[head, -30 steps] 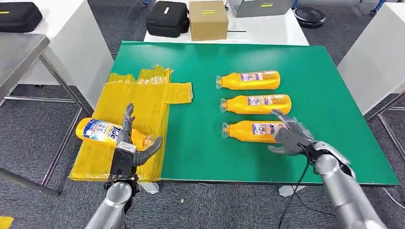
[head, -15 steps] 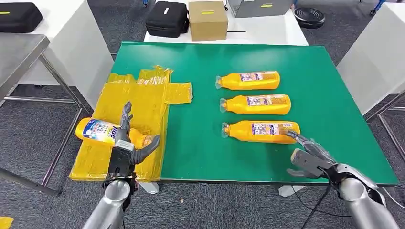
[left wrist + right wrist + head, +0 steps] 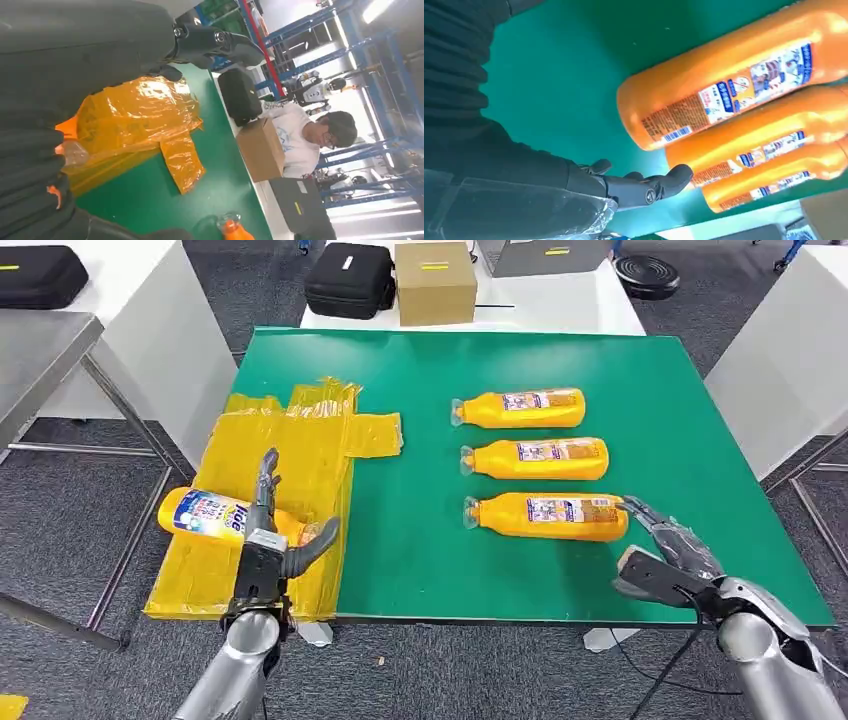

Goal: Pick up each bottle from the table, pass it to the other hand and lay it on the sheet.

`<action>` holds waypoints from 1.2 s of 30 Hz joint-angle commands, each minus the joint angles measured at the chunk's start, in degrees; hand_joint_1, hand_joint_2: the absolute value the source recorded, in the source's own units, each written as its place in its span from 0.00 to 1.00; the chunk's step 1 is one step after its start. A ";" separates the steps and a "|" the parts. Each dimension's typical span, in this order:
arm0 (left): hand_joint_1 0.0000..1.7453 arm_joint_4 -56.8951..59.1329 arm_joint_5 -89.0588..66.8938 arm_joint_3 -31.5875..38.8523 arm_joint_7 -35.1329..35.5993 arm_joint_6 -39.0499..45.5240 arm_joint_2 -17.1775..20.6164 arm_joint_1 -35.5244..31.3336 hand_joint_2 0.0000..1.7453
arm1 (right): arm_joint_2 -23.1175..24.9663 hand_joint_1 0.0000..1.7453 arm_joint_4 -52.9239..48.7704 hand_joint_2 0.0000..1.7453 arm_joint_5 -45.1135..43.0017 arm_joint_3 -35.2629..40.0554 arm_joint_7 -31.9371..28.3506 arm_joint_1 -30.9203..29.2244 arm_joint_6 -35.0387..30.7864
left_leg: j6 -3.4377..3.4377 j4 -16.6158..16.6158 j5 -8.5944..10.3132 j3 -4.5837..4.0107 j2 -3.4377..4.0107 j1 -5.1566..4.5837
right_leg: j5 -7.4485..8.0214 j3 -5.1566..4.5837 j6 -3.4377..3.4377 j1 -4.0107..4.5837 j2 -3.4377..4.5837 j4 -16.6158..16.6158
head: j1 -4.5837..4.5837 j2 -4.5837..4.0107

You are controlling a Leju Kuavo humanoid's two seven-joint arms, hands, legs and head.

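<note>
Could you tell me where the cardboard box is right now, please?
In the head view the cardboard box stands on the white table beyond the far edge of the green table, right beside the black case.

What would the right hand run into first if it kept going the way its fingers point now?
Most likely the base end of the nearest bottle. The right hand is open beside it, fingertips aimed at that end and apparently not touching. Height above the table is unclear.
</note>
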 commanded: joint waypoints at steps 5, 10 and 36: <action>0.00 4.68 0.05 -1.33 0.32 -0.19 0.21 -2.81 1.00 | 2.99 0.00 5.81 1.00 1.32 1.19 0.25 -4.78 -0.85 | -0.15 0.02 -0.19 0.34 0.18 0.10 | -0.11 0.34 -0.13 0.11 0.13 -0.03 | -0.02 0.00; 0.00 5.09 -0.26 -1.41 0.64 -0.31 -0.07 -2.93 1.00 | 4.70 0.00 16.30 1.00 3.80 4.95 0.68 -11.33 -1.83 | -0.08 -0.03 -0.07 0.18 0.20 0.08 | 0.02 0.17 -0.07 0.08 0.17 -0.09 | 0.00 0.00; 0.00 7.44 -0.73 -0.88 0.21 0.23 -0.64 -3.54 1.00 | 7.61 0.00 40.33 1.00 6.36 15.13 -0.86 -29.61 -5.63 | -0.10 0.02 -0.06 0.16 0.18 0.05 | -0.01 0.15 -0.08 0.05 0.16 0.01 | -0.02 0.00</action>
